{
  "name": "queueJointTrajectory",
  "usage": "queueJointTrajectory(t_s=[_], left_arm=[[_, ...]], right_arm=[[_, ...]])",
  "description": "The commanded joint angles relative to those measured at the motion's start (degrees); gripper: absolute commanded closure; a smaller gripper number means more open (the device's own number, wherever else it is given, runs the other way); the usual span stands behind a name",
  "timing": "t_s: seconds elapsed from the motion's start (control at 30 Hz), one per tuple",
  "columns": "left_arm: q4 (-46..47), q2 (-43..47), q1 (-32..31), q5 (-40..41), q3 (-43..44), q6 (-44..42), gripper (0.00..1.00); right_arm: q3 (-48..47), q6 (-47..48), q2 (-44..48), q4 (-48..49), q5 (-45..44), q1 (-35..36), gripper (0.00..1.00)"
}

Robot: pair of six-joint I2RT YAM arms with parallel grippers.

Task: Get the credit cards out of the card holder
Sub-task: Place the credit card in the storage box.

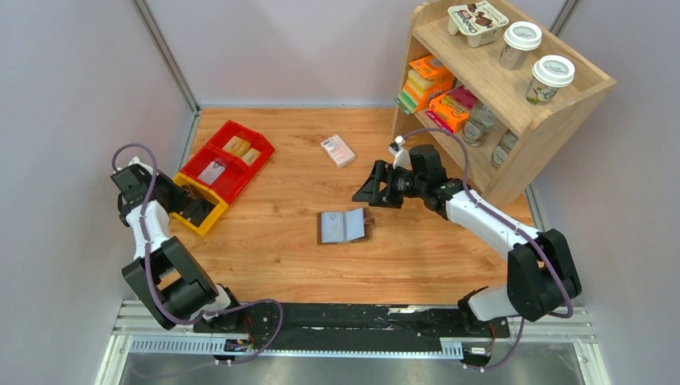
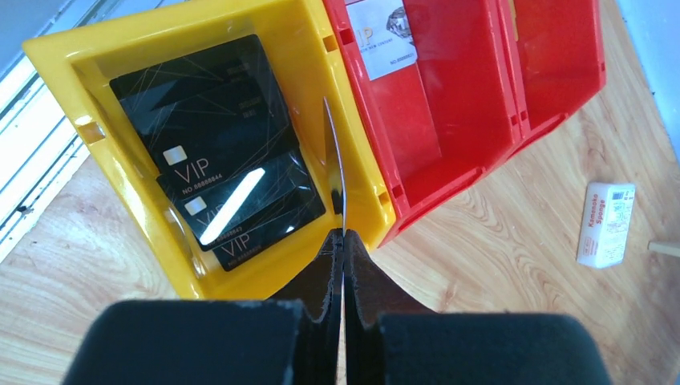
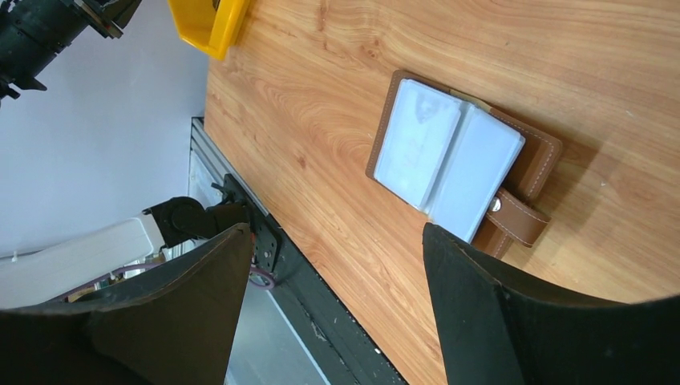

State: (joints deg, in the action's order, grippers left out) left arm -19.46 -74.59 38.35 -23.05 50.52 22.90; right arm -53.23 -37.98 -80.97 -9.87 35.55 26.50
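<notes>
The brown card holder (image 1: pixel 343 227) lies open on the table with its pale blue-grey pockets up; it also shows in the right wrist view (image 3: pixel 461 164), snap tab to the right. My right gripper (image 1: pixel 362 191) (image 3: pixel 337 233) is open and empty, hovering just beyond it. My left gripper (image 1: pixel 195 207) (image 2: pixel 343 237) is shut on a thin credit card (image 2: pixel 335 160), seen edge-on, held over the yellow bin (image 2: pixel 104 88). Black VIP cards (image 2: pixel 210 120) lie in that bin. A white card (image 2: pixel 383 36) lies in the neighbouring red bin.
Red bins (image 1: pixel 228 160) stand beside the yellow bin at the left. A pink-and-white patterned box (image 1: pixel 337 150) lies at the back middle. A wooden shelf (image 1: pixel 497 88) with packets and cups stands at the back right. A white sponge packet (image 2: pixel 606 223) lies on the table.
</notes>
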Motion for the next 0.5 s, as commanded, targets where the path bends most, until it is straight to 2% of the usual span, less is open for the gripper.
queueJointTrajectory(t_s=[0.0,0.13,0.2,0.23,0.3,0.47], left_arm=[[2.1,-3.3,0.5,-1.6,3.9,0.0,1.0],[2.1,-6.1,0.5,-0.3,4.1,-0.7,0.99],[1.6,-6.6,0.5,0.8,4.0,-1.4,0.9],[1.4,-6.9,0.5,1.1,4.1,-2.1,0.79],[0.4,-7.1,0.6,2.1,4.5,-3.0,0.68],[-2.2,-5.7,0.6,6.3,5.4,-4.6,0.5]], right_arm=[[-2.5,2.6,-0.2,-1.8,-2.3,0.3,0.2],[-3.3,2.3,-1.6,-2.1,-2.2,0.3,0.2],[-3.6,2.3,-2.3,-2.2,-2.2,0.1,0.2],[-3.9,2.4,-2.6,-2.3,-2.1,0.3,0.2],[-4.2,2.4,-3.1,-2.3,-2.2,0.2,0.2],[-4.7,2.4,-4.3,-2.3,-2.6,0.3,0.2]])
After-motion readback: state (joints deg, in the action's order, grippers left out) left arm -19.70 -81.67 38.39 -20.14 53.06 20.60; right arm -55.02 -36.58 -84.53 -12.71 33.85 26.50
